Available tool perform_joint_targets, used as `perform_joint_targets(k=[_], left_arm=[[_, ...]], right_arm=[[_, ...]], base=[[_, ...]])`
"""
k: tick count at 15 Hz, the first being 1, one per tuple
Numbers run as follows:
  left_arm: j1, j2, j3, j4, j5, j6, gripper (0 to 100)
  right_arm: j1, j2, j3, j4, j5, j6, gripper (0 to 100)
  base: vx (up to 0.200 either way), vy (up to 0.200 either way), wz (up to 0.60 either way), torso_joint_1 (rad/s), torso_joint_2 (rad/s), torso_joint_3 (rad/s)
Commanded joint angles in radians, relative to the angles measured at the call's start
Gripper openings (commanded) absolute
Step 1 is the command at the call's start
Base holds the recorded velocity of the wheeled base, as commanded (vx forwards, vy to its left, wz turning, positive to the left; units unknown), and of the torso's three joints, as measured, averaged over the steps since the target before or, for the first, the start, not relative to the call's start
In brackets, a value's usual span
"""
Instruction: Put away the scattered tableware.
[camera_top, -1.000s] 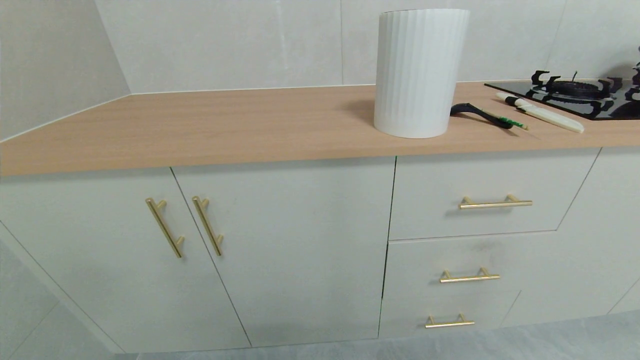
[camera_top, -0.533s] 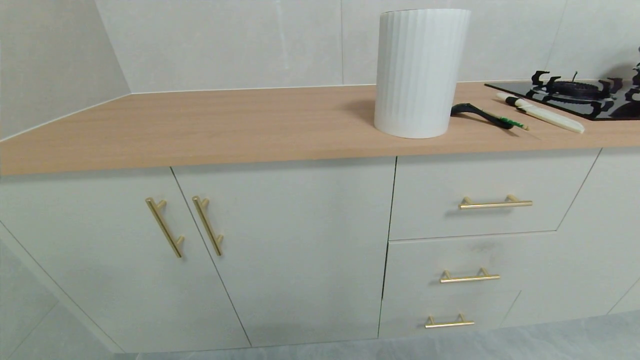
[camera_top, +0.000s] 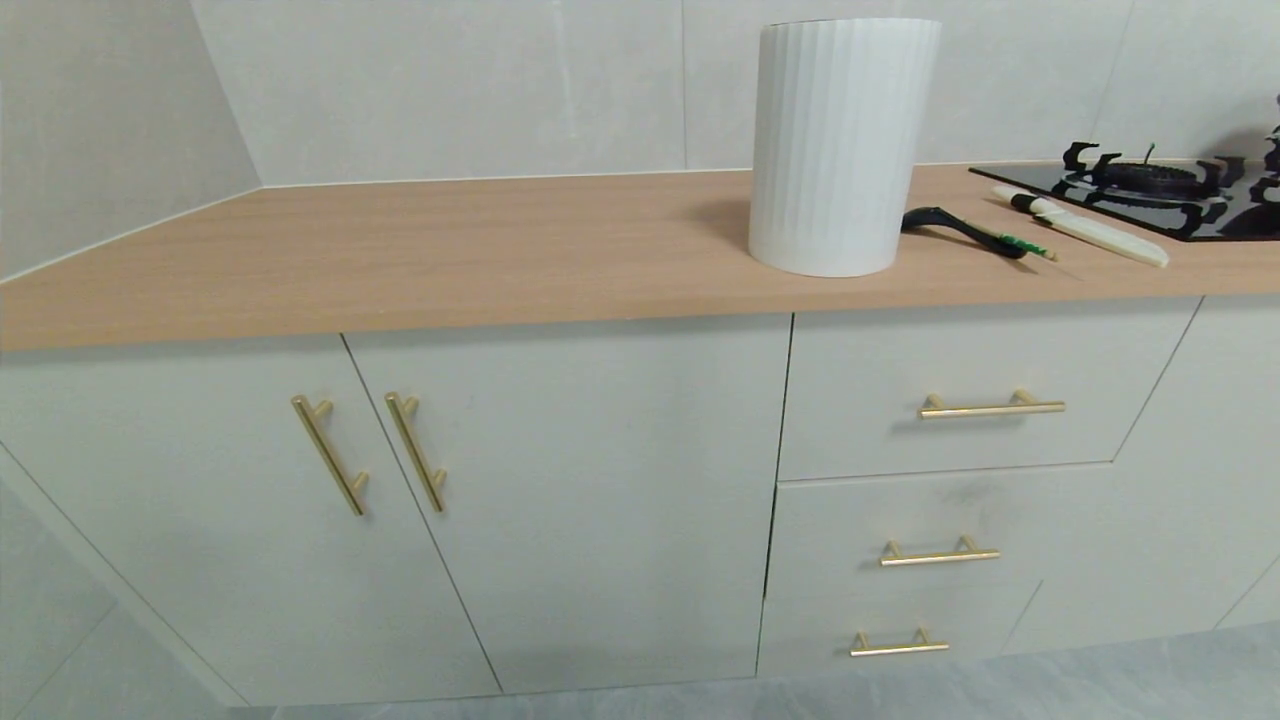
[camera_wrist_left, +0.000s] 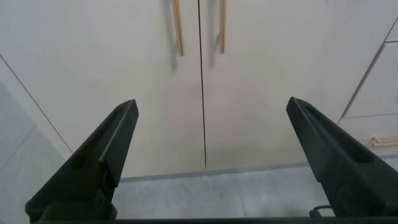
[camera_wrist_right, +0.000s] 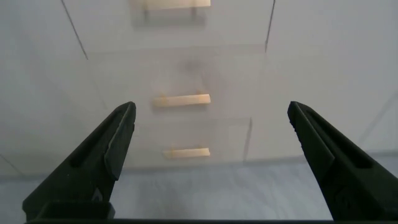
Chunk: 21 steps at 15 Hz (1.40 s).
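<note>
On the wooden countertop (camera_top: 450, 250) stands a tall white ribbed container (camera_top: 840, 145). Just right of it lie a black utensil (camera_top: 960, 228) with a green-patterned stick, and a long white utensil with a dark end (camera_top: 1085, 227) by the stove. My left gripper (camera_wrist_left: 211, 112) hangs open low in front of the double cabinet doors (camera_wrist_left: 199, 81), with nothing between its fingers. My right gripper (camera_wrist_right: 211, 115) is open too, facing the lower drawers (camera_wrist_right: 186, 99), and holds nothing.
A black gas hob (camera_top: 1150, 190) sits at the counter's far right. Below are two cabinet doors with gold handles (camera_top: 365, 455) and three drawers with gold handles (camera_top: 990, 405). Tiled wall behind, grey floor (camera_top: 900, 690) below.
</note>
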Motion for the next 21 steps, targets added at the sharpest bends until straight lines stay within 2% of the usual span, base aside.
perform_joint_targets(k=[1, 3, 10, 15, 21], left_arm=[[0.000, 0.001, 0.000, -0.002, 0.000, 0.000, 100], [0.000, 0.001, 0.000, -0.002, 0.000, 0.000, 100], [0.000, 0.001, 0.000, -0.002, 0.000, 0.000, 100], [0.000, 0.001, 0.000, 0.000, 0.000, 0.000, 100], [0.000, 0.001, 0.000, -0.002, 0.000, 0.000, 100]], right_arm=[[0.057, 0.347, -0.185, 0.036, 0.066, 0.050, 100], [0.057, 0.612, -0.223, 0.031, 0.078, 0.042, 100], [0.074, 1.232, -0.360, -0.007, 0.141, 0.012, 100], [0.080, 1.580, -0.400, -0.297, 0.143, 0.009, 100], [0.081, 1.874, -0.424, -0.578, 0.126, 0.003, 100]], base=[[0.000, 0.000, 0.00, 0.000, 0.00, 0.000], [0.000, 0.000, 0.00, 0.000, 0.00, 0.000], [0.000, 0.000, 0.00, 0.000, 0.00, 0.000], [0.000, 0.000, 0.00, 0.000, 0.00, 0.000], [0.000, 0.000, 0.00, 0.000, 0.00, 0.000]])
